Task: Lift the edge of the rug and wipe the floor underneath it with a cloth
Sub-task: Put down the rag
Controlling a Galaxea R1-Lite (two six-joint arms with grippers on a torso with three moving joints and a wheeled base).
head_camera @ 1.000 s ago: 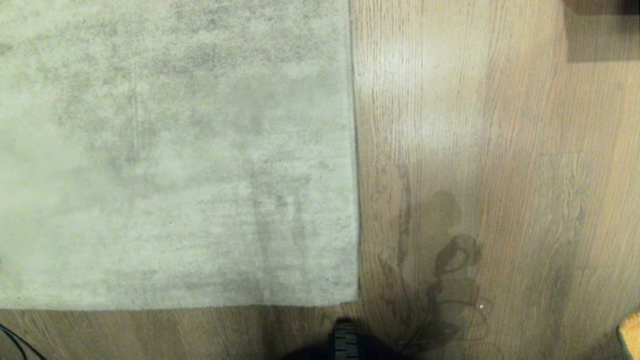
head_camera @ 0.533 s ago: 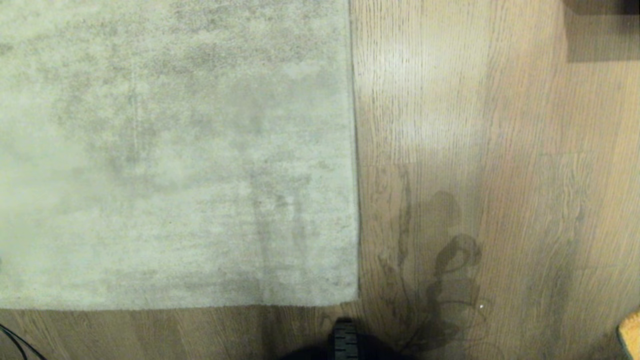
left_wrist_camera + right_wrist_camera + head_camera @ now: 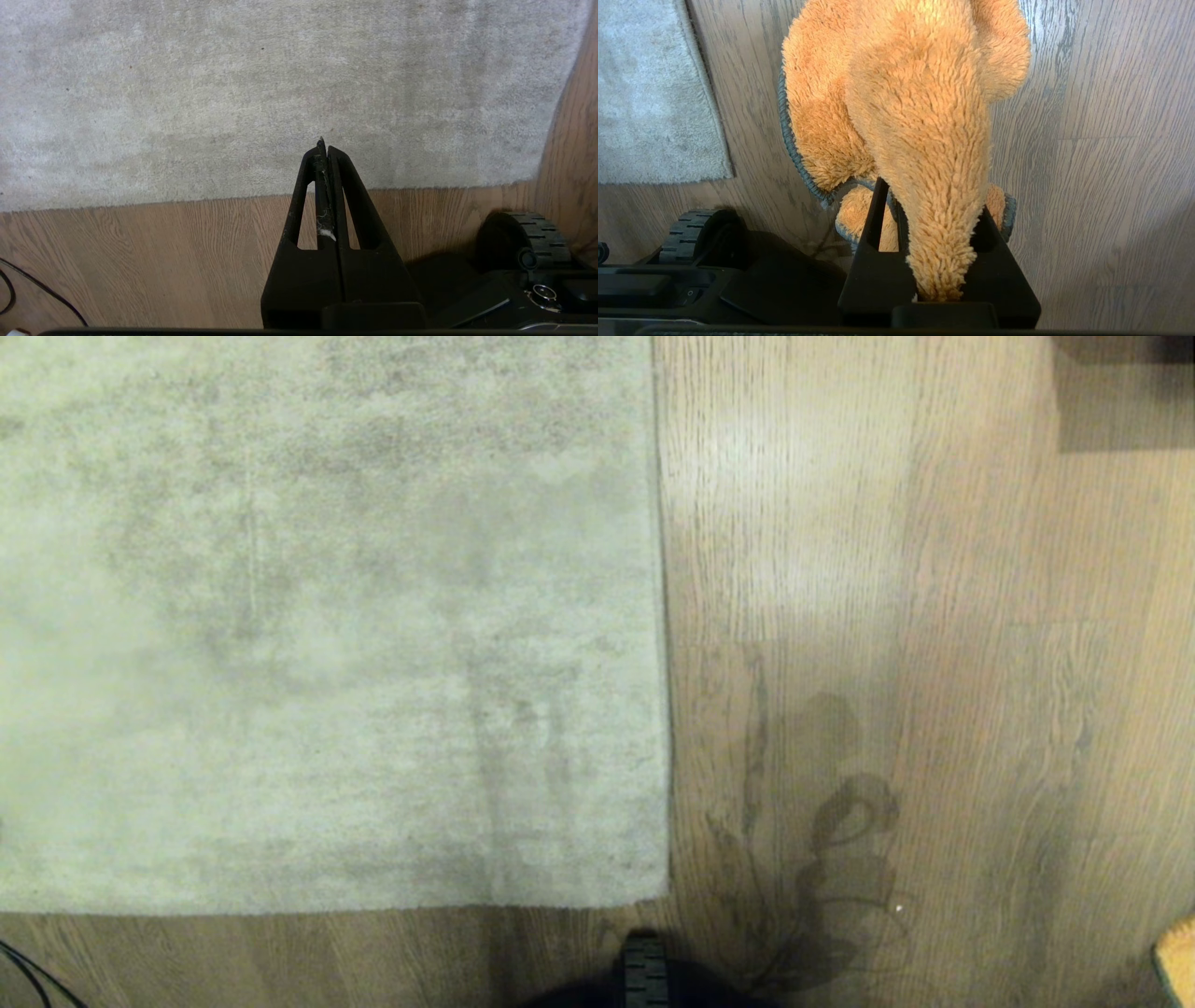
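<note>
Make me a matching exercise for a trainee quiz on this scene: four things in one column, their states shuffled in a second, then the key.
Things:
1. rug edge
2. cloth
3. left gripper
4. right gripper

States:
A. shut, holding nothing
B. lying flat on the floor
C. clamped on fuzzy fabric
D. orange-tan, bunched, hanging from black fingers

Pairs: 1-B, 2-D, 3-A, 4-C
</note>
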